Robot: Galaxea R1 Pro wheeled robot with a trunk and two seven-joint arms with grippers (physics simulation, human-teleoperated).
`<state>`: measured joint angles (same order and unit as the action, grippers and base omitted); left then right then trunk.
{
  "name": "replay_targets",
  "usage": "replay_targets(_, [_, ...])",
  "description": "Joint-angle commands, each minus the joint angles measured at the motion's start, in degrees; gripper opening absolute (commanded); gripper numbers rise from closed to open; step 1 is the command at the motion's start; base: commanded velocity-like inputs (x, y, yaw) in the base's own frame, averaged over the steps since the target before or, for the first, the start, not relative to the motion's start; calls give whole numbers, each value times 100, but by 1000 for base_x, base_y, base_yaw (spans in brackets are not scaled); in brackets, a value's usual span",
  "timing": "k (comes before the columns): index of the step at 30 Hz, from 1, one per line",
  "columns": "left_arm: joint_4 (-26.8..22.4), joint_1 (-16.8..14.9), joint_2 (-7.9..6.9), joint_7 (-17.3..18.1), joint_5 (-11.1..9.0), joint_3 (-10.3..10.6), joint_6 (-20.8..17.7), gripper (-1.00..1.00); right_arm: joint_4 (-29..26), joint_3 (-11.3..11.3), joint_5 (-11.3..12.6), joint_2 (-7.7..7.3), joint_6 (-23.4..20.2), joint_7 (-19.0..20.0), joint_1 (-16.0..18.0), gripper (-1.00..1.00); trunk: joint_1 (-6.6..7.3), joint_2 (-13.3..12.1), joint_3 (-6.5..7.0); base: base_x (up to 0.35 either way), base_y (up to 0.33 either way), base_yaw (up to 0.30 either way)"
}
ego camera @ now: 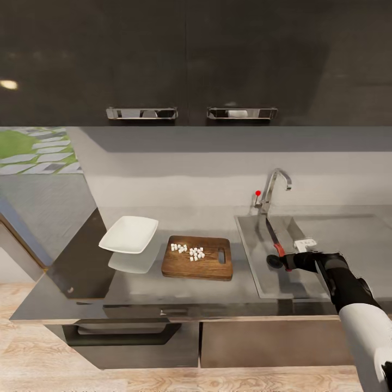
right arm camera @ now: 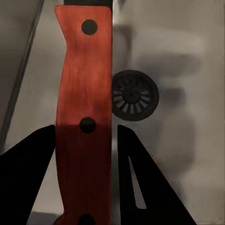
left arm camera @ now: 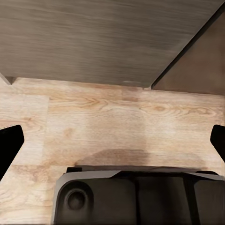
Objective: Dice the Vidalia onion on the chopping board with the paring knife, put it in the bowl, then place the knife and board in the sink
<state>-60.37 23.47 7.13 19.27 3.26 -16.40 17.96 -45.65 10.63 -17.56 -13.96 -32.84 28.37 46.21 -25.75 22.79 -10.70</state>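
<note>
Right end effector point(ego camera: 283, 260) grips the paring knife point(right arm camera: 84, 117) by its red handle, low over the sink point(ego camera: 256, 272) at frame right. Best lowered flat beside the drain point(right arm camera: 134, 95) before letting go. Left end effector point(left arm camera: 112, 140) is spread wide, empty.

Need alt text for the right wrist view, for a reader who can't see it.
The right end effector grips the paring knife by its red-orange handle, a dark finger on either side, above the grey sink basin. The round drain shows just beside the handle.

Dark glossy wall cabinets point(ego camera: 190, 54) with chrome handles point(ego camera: 141, 112), pale grey backsplash point(ego camera: 218, 174), light wood-plank floor point(ego camera: 163, 381).
</note>
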Motion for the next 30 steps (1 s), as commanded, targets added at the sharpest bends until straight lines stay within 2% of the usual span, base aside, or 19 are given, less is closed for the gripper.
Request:
replay_targets(1, [4,-1,8,33,34,-22,15,100,34,22,-55,-4,-4,59,6,-100,-3,12,-19,0,0,0])
replay_targets(20, [66,-1,8,37,31,-21,15,100,128,44,-46,8,5,46,5,-100,-3,12,-194,1,0,0])
replay_targets(30, [60,-3,8,41,30,-21,15,100,406,36,-46,33,23,37,8,-100,-3,12,-285,121,46,0])
